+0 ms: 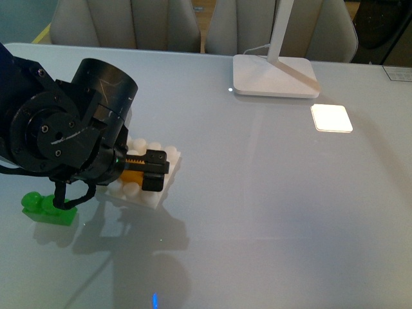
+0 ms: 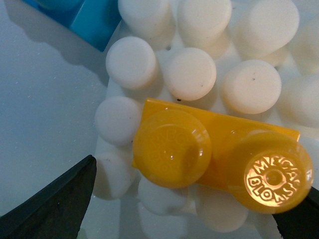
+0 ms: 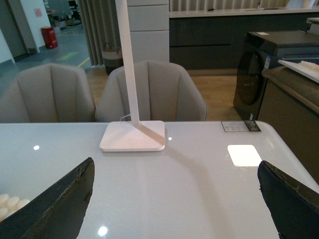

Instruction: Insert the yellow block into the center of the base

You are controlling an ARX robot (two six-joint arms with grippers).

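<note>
The yellow block [image 2: 214, 154] lies on the studs of the white base [image 2: 189, 74], its two round studs facing the left wrist camera. My left gripper [image 2: 194, 199] is open, with one dark finger [image 2: 50, 204] well clear of the block and the other at the block's far end. In the front view the left gripper [image 1: 145, 168] hovers over the base [image 1: 162, 187], and a bit of the yellow block [image 1: 132, 175] shows under it. My right gripper [image 3: 174, 199] is open over bare table, holding nothing, and a corner of the base [image 3: 9, 204] shows at that view's edge.
A green brick [image 1: 45, 209] sits left of the base near the table's front. A blue brick [image 2: 84, 15] lies against the base's edge. The white lamp foot [image 1: 273, 76] stands at the back, with a bright light patch [image 1: 331, 118] beside it. Chairs stand behind the table.
</note>
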